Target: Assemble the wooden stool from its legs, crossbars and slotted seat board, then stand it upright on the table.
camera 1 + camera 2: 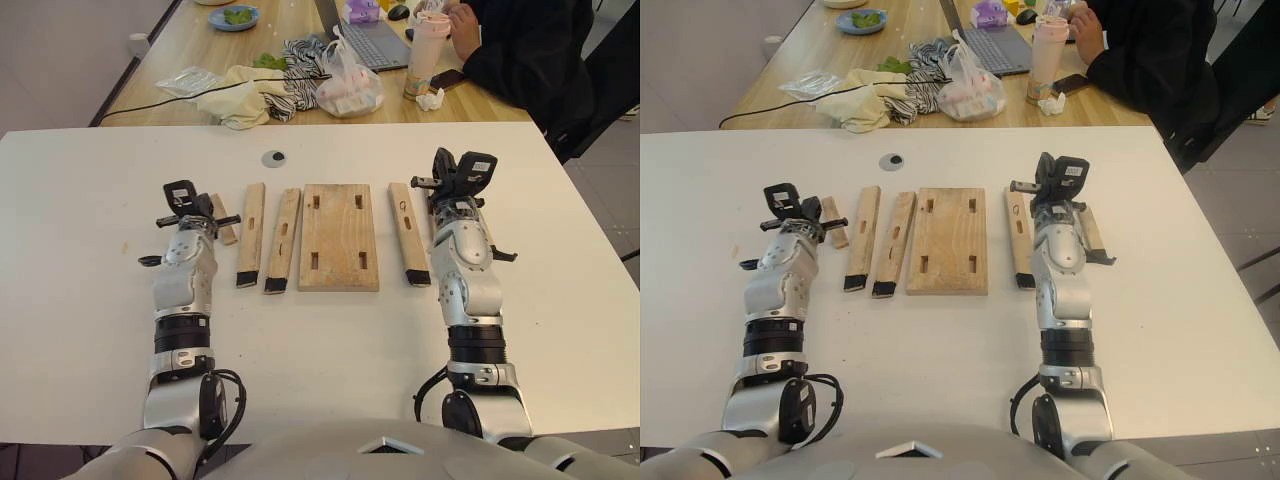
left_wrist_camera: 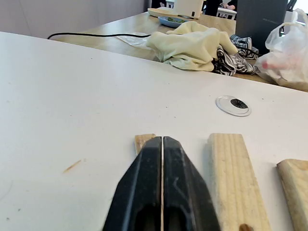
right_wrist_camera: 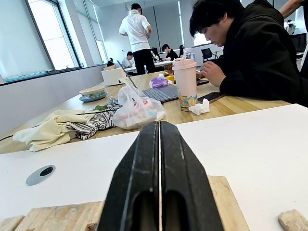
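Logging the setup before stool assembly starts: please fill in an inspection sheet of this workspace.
Surface: white table, with a round grommet.
Job's things: slotted seat board flat at centre; two legs left of it, one leg right of it; a short piece beside the left arm, another piece beside the right arm; nothing assembled.
Clutter: cloths and a plastic bag on the wooden desk behind.
Grippers: left gripper and right gripper, fingers shut, holding nothing.
Cables: black cable on that desk.
Surroundings: laptop and pink cup on the desk.
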`<state>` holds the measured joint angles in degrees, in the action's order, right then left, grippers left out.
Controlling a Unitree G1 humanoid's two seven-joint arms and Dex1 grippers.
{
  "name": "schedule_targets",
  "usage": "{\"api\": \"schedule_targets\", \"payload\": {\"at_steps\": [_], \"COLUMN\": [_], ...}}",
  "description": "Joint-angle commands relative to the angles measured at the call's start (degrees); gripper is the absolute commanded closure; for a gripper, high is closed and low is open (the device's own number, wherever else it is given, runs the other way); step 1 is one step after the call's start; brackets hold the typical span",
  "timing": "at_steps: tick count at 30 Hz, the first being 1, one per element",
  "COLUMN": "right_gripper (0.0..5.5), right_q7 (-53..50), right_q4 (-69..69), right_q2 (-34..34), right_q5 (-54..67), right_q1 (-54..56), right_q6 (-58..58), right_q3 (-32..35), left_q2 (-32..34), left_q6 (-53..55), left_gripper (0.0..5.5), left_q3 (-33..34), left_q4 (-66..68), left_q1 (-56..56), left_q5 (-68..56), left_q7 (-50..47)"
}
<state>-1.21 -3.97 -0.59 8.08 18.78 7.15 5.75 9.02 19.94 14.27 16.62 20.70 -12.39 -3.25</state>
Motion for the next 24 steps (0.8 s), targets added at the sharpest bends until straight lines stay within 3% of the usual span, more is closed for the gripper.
{"api": "schedule_targets", "payload": {"at_steps": [1,7,19,24], "right_gripper": [5.49,5.49,5.5,5.5], "right_q7": [1.41,2.01,1.69,1.91], "right_q4": [-0.26,0.1,-1.7,-2.5], "right_q2": [-2.18,-2.8,-2.6,-2.47], "right_q5": [-0.01,0.05,-0.35,-0.42], "right_q1": [2.56,1.86,2.65,3.23], "right_q6": [1.23,1.8,0.59,0.33], "right_q3": [0.85,0.9,1.2,1.05], "left_q2": [-0.81,-1.16,0.55,0.17], "left_q6": [-0.23,-0.08,11.93,9.55], "left_gripper": [5.5,5.5,3.9,3.16], "left_q3": [-1.99,-3.98,-0.77,0.18], "left_q4": [-2.51,-3.03,-2.27,3.08], "left_q1": [-0.7,-1.45,0.53,1.77], "left_q5": [1.65,3.19,1.64,3.13], "left_q7": [-0.04,0.81,0.32,-1.79]}}
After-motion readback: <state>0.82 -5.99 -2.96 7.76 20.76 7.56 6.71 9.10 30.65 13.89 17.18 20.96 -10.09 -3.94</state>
